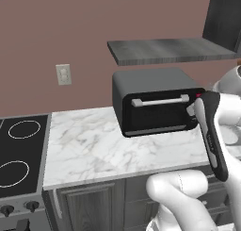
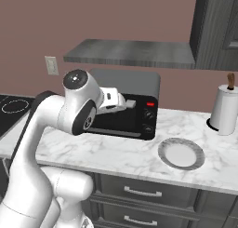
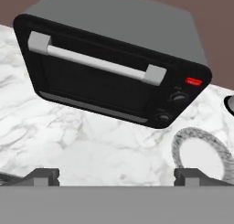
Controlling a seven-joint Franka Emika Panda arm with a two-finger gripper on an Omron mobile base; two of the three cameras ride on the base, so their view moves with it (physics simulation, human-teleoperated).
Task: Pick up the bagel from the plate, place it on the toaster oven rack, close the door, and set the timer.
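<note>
The toaster oven (image 1: pixel 155 103) (image 2: pixel 139 106) (image 3: pixel 114 67) stands on the marble counter against the wall. Its door (image 3: pixel 98 88) is shut, with the silver bar handle (image 3: pixel 96 63) (image 1: pixel 160 101) across the top. The rack is hidden behind the door. A red light (image 3: pixel 194 81) and two knobs (image 3: pixel 179 98) sit on the control strip. The plate (image 2: pixel 181 153) (image 3: pixel 205 154) lies on the counter right of the oven and its top is bare. The bagel is out of view. My gripper (image 3: pixel 117 177) (image 2: pixel 123 103) hovers in front of the door, open, with nothing between its fingers.
A paper towel roll (image 2: pixel 225 110) stands at the far right of the counter. A grey shelf (image 1: pixel 169 50) hangs just above the oven. The black stove (image 1: pixel 19 150) adjoins the counter on the left. A wall outlet (image 1: pixel 63 74) is left of the oven.
</note>
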